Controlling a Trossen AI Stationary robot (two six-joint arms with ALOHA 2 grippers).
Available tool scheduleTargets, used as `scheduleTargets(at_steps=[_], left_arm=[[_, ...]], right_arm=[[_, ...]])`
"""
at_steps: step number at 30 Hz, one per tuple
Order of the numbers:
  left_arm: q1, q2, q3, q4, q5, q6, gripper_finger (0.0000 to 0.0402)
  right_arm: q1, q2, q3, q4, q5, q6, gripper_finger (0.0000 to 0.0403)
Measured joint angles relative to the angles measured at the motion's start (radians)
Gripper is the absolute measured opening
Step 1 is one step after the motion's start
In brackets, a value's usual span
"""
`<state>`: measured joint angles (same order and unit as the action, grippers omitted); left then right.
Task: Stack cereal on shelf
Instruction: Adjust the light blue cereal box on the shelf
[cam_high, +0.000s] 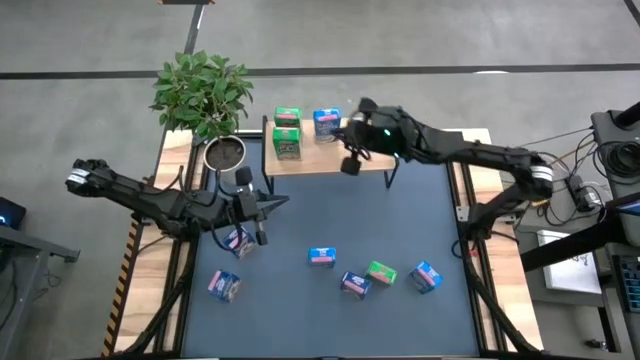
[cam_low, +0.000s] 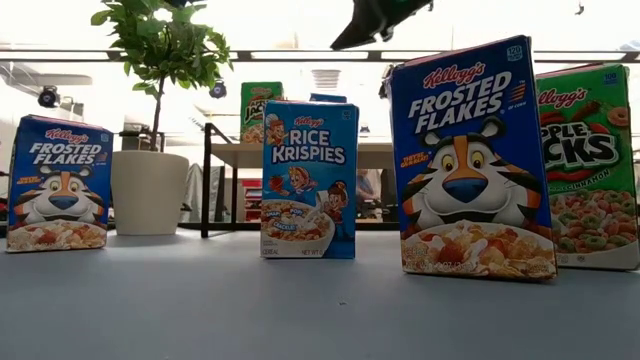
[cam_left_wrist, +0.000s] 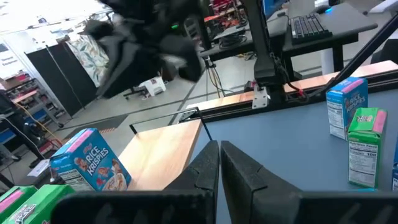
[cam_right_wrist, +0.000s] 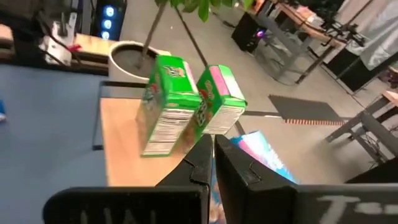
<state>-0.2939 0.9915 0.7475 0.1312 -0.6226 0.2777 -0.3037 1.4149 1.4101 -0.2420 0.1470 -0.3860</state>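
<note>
The low light-wood shelf on thin black legs (cam_high: 330, 157) stands at the far edge of the dark blue-grey surface (cam_high: 330, 215). Three small cardboard cereal boxes are on it now: two green ones (cam_high: 287, 135) one behind the other near its left end, and one blue one (cam_high: 326, 122) just beside them.

The right hand (cam_high: 351, 163) hangs over the middle of the shelf. Its fingers are clenched, with nothing between them. The left hand (cam_high: 285, 203) hovers over the left side of the surface. It is clenched too, and it holds nothing.

Six more boxes wait on the surface: two near the left edge (cam_high: 238, 240) and four along the near edge, one of them green (cam_high: 381, 271).

It looks like a gap between boxes. Next, a hand needs to open, go down to a loose box, squeeze it, and carry it to the bare right end of the shelf.
</note>
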Motion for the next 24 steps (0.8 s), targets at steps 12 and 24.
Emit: scheduleTargets(at_steps=[12,24], left_arm=[[0.000,0.002,0.002,0.000,0.000,0.027,0.0000],[0.000,0.003,0.002,0.000,0.001,0.027,0.0000]], right_arm=[[-0.149,0.240,0.227,-0.032,-0.065,-0.061,0.0009],[-0.176,0.295,0.239,-0.029,-0.035,-0.048,0.0009]])
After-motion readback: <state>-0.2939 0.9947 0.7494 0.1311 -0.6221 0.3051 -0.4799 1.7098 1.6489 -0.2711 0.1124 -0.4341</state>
